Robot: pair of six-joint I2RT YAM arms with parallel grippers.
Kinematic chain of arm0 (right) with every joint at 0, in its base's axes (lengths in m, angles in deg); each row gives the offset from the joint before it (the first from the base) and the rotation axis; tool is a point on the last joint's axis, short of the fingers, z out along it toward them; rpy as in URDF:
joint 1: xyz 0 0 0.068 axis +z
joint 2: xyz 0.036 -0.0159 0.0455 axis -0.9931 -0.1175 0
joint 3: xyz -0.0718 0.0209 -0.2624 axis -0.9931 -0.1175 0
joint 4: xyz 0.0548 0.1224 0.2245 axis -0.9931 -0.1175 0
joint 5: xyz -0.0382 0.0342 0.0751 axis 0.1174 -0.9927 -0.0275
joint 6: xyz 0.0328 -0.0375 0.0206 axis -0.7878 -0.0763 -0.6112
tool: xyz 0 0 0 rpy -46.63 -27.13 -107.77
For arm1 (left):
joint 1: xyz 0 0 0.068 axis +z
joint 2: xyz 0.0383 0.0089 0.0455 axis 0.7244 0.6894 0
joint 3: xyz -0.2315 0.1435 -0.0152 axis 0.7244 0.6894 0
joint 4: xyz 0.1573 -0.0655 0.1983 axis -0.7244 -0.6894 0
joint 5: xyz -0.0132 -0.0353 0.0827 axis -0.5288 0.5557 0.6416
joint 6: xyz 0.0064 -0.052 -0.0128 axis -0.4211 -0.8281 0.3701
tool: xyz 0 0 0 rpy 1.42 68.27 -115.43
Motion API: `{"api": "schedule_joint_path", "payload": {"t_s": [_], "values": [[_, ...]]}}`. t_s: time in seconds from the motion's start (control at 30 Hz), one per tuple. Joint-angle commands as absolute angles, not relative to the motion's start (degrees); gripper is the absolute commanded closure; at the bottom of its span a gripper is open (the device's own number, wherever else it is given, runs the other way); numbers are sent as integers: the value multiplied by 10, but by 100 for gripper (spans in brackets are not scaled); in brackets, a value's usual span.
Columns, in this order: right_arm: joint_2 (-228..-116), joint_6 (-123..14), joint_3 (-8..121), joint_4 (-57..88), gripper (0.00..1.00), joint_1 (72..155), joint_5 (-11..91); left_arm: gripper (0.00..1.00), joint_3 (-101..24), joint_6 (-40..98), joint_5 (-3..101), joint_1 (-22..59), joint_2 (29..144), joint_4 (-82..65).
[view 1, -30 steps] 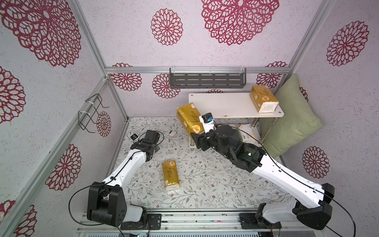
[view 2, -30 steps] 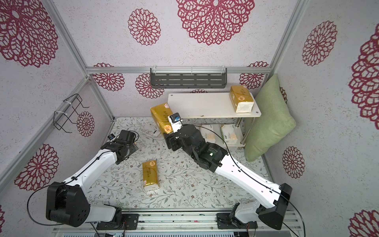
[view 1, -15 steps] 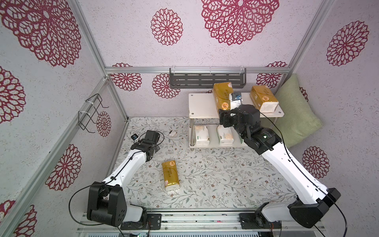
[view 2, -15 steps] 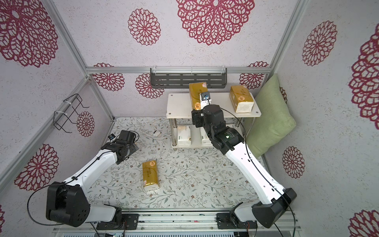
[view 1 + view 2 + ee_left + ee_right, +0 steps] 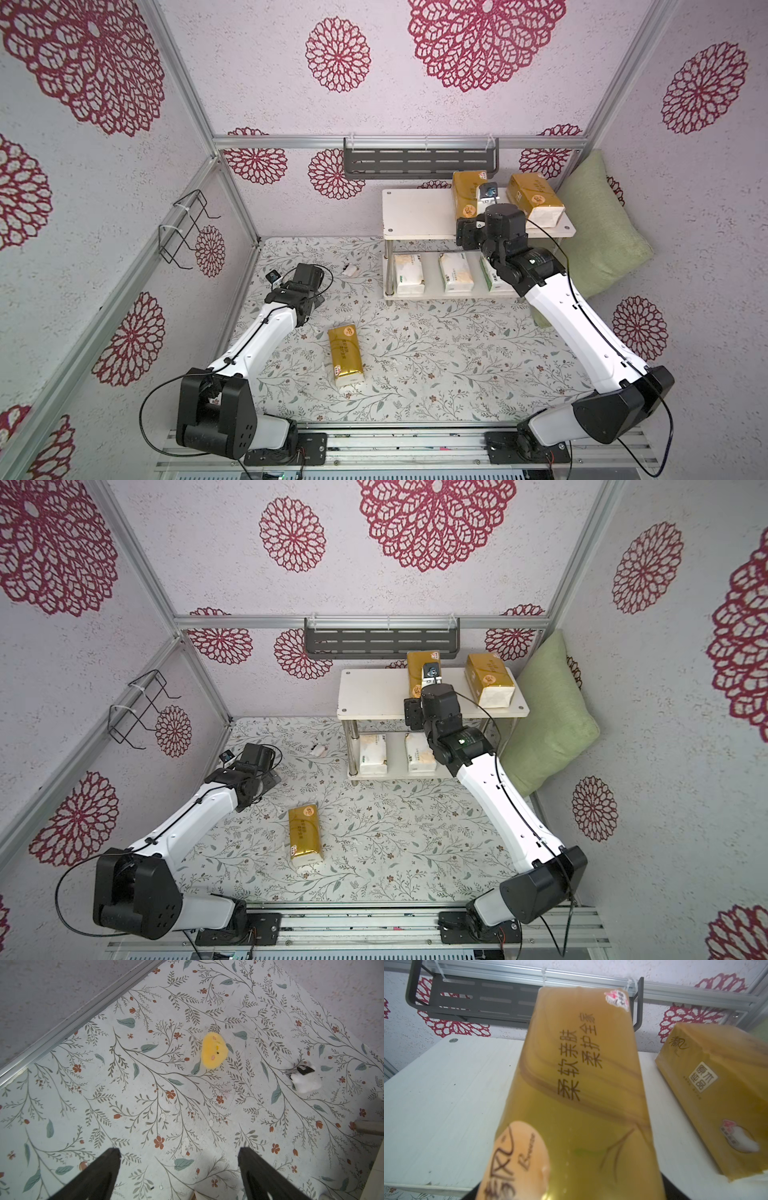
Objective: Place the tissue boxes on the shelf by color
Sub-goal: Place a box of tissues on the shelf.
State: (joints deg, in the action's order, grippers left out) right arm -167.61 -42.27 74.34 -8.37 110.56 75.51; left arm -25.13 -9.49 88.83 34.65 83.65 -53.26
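The shelf [image 5: 415, 212] stands at the back right. On its top board my right gripper [image 5: 473, 216] is opening around a gold tissue box [image 5: 464, 195] [image 5: 577, 1084], which fills the right wrist view and hides the fingers. A second gold box [image 5: 535, 199] [image 5: 716, 1095] lies to its right on the same board. Three white boxes [image 5: 456, 270] sit on the lower board, the rightmost partly behind my arm. A third gold box [image 5: 345, 353] lies on the floor mat. My left gripper [image 5: 178, 1153] hangs open over bare mat at the left.
A green cushion [image 5: 598, 232] leans against the right wall beside the shelf. A grey slotted rack [image 5: 419, 162] hangs on the back wall, a black wire rack [image 5: 187, 228] on the left wall. A small yellow toy [image 5: 214, 1050] and a white scrap [image 5: 304, 1080] lie on the mat.
My right arm carried the gold box from left of the shelf onto the top board, beside the other gold box. The left arm has not moved.
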Motion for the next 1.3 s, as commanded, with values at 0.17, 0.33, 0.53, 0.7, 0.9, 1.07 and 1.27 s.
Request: {"api": "schedule_joint_path", "payload": {"t_s": [0.17, 0.33, 0.53, 0.7, 0.9, 1.07, 1.27], "values": [[-1683, -427, 760, -31, 15, 1080, 763, 4, -244, -86, 897, 354, 834, -519], [-1686, -427, 753, -14, 12, 1067, 751, 4, -244, -88, 893, 354, 836, -519], [-1694, -423, 750, -7, 11, 1061, 746, 4, -240, -93, 890, 355, 837, -519], [-1700, -425, 747, 5, 10, 1058, 742, 4, -237, -98, 887, 354, 837, -521], [-1706, -429, 744, 11, 11, 1056, 743, 4, -236, -98, 888, 354, 833, -523], [-1707, -433, 741, 17, 11, 1057, 741, 4, -236, -101, 888, 354, 833, -523], [-1708, -440, 741, 20, 11, 1057, 732, 4, -235, -101, 889, 354, 834, -523]]}}
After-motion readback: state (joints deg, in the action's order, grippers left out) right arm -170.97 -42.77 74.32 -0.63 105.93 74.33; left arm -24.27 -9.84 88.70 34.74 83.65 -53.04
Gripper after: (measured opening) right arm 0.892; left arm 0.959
